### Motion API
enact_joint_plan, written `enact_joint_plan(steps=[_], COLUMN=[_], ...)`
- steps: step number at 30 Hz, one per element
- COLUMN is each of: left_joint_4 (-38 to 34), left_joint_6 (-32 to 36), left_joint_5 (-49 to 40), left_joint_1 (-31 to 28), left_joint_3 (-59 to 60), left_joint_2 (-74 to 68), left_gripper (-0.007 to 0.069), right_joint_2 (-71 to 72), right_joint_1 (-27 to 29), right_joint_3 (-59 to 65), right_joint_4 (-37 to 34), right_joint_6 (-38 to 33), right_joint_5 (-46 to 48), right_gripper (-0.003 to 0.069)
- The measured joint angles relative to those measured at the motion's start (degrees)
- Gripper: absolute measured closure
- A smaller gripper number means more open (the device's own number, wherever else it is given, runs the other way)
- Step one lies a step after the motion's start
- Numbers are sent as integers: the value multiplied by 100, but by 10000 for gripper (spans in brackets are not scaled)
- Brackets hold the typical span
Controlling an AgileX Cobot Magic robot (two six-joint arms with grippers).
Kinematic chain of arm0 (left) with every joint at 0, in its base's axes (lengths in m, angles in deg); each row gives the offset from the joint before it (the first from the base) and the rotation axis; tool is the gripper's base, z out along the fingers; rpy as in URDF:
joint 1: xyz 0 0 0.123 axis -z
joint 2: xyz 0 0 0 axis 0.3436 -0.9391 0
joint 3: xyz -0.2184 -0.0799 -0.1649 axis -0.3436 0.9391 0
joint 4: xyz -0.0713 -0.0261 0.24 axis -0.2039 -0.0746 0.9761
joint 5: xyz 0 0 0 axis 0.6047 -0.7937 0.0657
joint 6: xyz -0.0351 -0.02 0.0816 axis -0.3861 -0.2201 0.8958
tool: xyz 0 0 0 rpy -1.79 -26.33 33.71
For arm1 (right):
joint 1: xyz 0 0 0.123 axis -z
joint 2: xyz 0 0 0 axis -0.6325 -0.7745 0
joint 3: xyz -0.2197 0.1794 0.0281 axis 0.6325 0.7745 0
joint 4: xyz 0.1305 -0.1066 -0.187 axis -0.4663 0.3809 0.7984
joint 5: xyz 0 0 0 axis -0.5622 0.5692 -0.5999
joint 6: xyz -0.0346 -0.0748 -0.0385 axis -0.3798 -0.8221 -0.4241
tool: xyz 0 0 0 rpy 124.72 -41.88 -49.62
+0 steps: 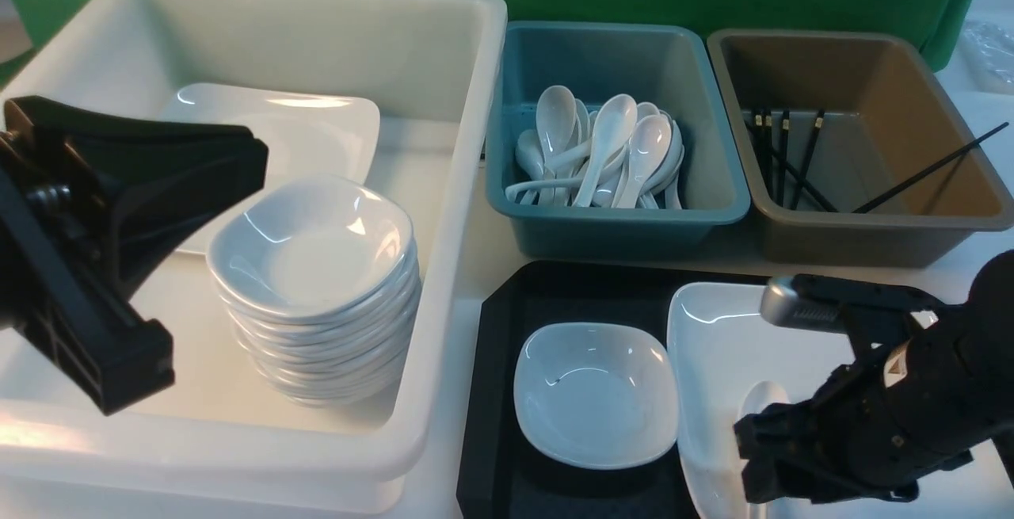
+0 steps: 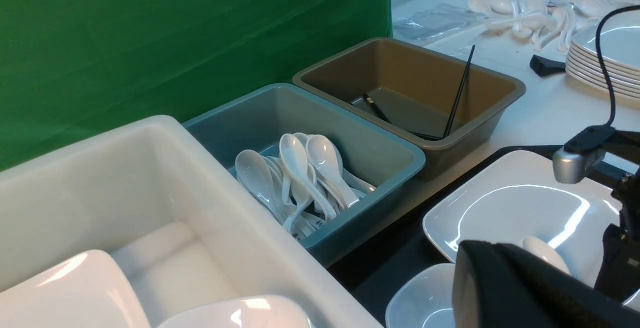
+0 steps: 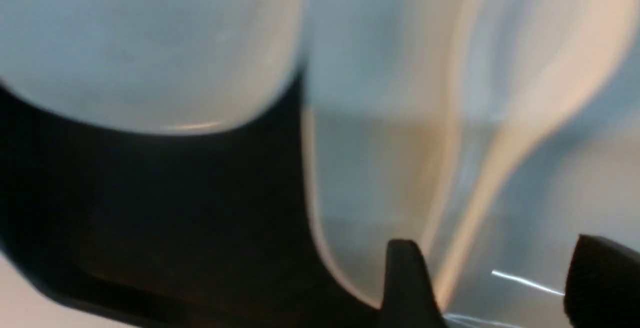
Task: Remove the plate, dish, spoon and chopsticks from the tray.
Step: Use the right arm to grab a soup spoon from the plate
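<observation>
1. Spoon (image 1: 762, 400) lying on large white plate (image 1: 713, 329), beside small dish (image 1: 594, 392) — all on black tray (image 1: 491, 392).
2. Right gripper (image 1: 749, 459) angled low over plate's near edge, fingers spread, hiding spoon's handle.
3. Left gripper (image 1: 230, 162) raised over white tub (image 1: 475, 107) — jaws pressed together.

tray (image 1: 507, 471): black, flat on worktop (image 1: 475, 265)
dish (image 1: 594, 392): small, white, upright on tray
plate (image 1: 713, 345): large, white, just beside dish
spoon (image 1: 759, 400): white, lying in plate

White tub (image 1: 317, 36) of bowls (image 1: 313, 253), teal tub (image 1: 618, 55) of spoons (image 1: 610, 146), brown tub (image 1: 792, 67)
</observation>
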Motion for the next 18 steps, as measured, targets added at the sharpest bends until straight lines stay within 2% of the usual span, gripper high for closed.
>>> enact_joint_plan(steps=[3,13,16,18], left_joint_4=[0,0,0,0], left_joint_6=[0,0,0,0], left_joint_5=[0,-43,-43,-43], left_joint_1=[0,0,0,0], left_joint_3=[0,0,0,0], left_joint_2=[0,0,0,0], left_gripper=[617,617,617,617], right_joint_2=[-125,-795,-857,-875], right_joint_1=[-164,-164,-164,-164], right_joint_3=[0,0,-17,-17], right_joint_4=[-5,221,279,298], right_joint_6=[113,334,310,237], right_joint_5=[-119,-671,-698,-723], right_gripper=[211,216,260,334])
